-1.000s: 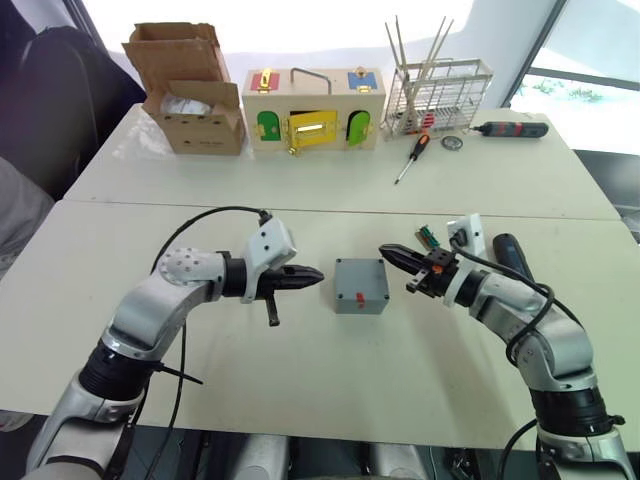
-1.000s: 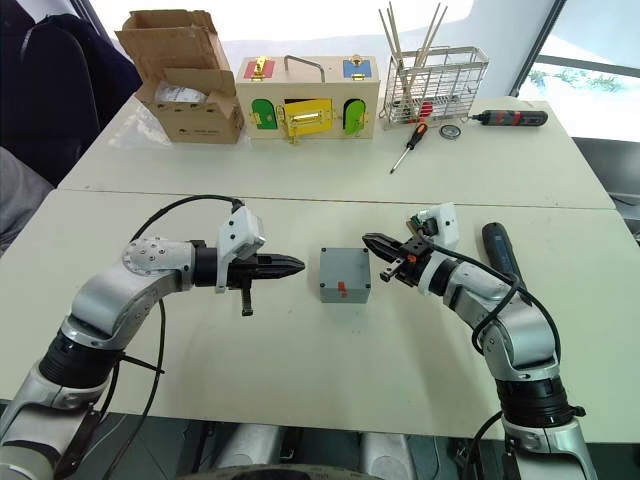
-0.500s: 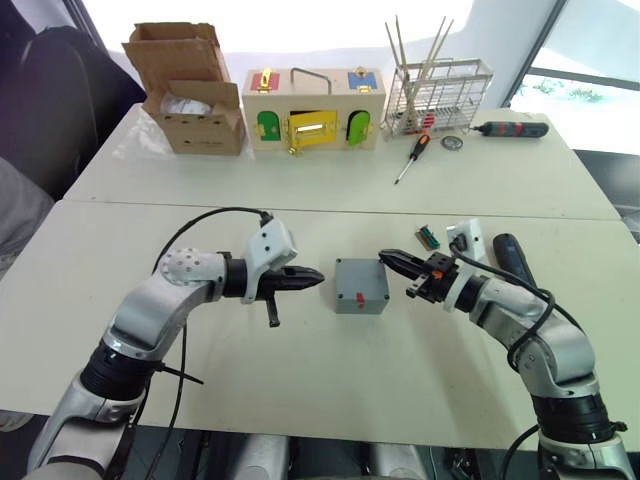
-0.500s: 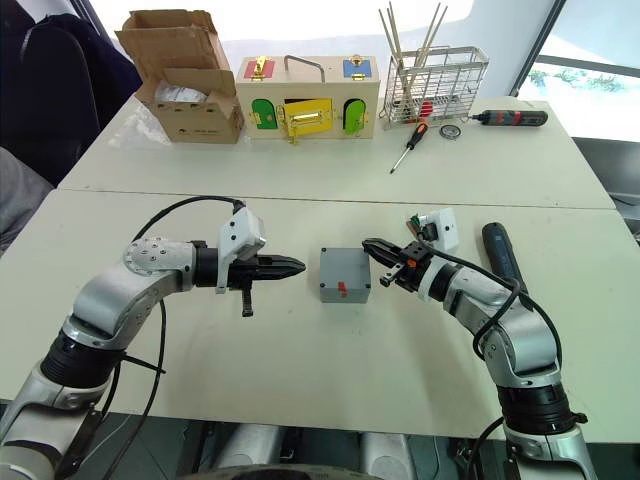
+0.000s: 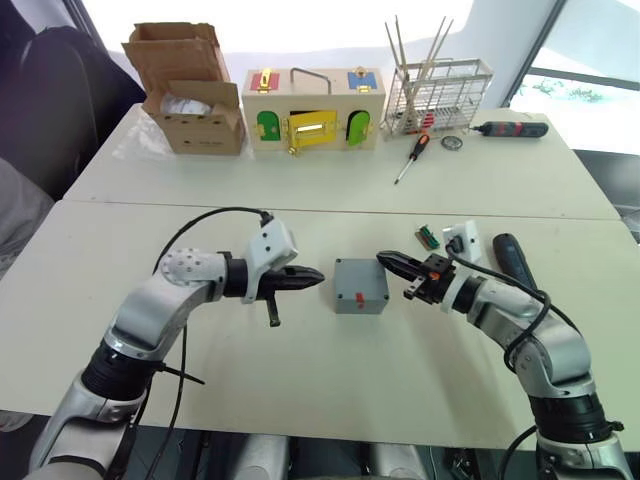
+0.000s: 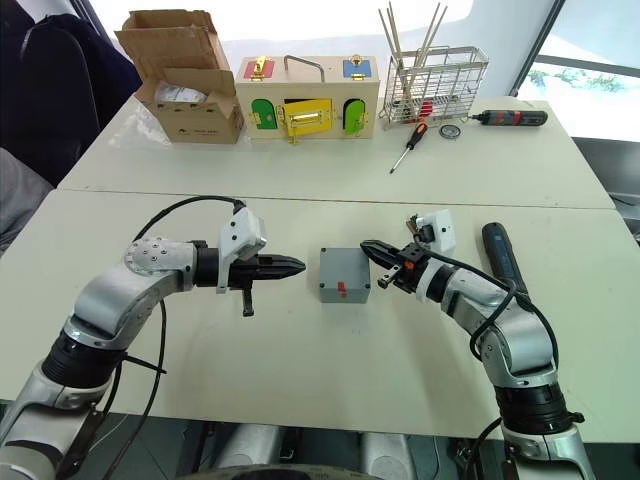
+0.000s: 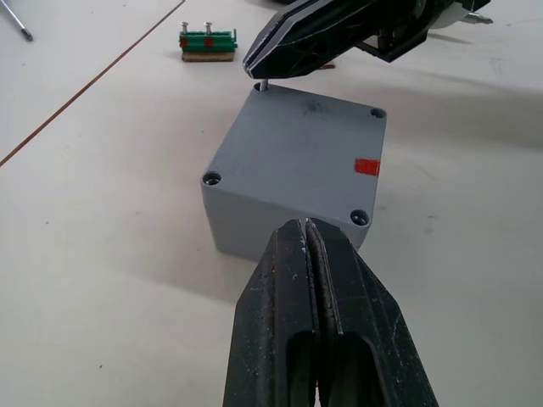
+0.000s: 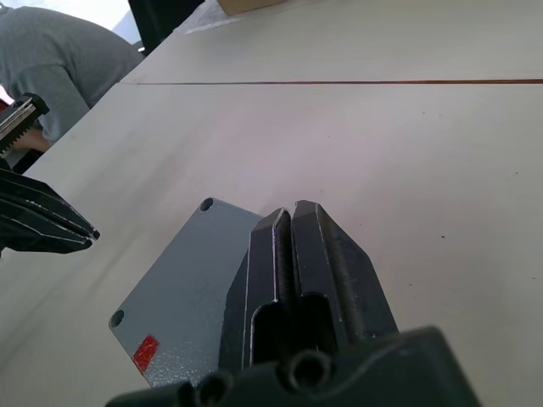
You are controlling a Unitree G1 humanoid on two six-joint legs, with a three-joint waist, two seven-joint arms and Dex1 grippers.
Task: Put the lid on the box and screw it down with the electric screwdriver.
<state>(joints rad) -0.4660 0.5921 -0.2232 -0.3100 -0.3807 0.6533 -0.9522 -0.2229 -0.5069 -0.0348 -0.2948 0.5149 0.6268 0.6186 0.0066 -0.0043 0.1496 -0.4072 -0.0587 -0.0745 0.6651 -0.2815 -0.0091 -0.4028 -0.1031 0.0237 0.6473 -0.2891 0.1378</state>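
1. Head views: the lid [image 5: 360, 280] already sits on the box [image 5: 362, 299], mid-table between both arms, so the pair is ready for screws. The left gripper [image 5: 312, 279] hovers just beside its left side, forearm level and pointing inward; the right gripper [image 5: 389, 262] reaches to its far right corner, elbow bent. The electric screwdriver [image 5: 514, 257] lies untouched beyond the right forearm.

2. Left wrist view: the left gripper's fingers [image 7: 327, 314] are pressed together, holding nothing, aimed at the box's near corner. The right gripper's tips pinch a small screw [image 7: 264, 84] upright over a corner hole, seemingly to seat it. A green terminal block [image 7: 208, 44] lies beyond.

3. Right wrist view: the right fingers [image 8: 301, 263] look closed over the lid; I cannot see the screw here.
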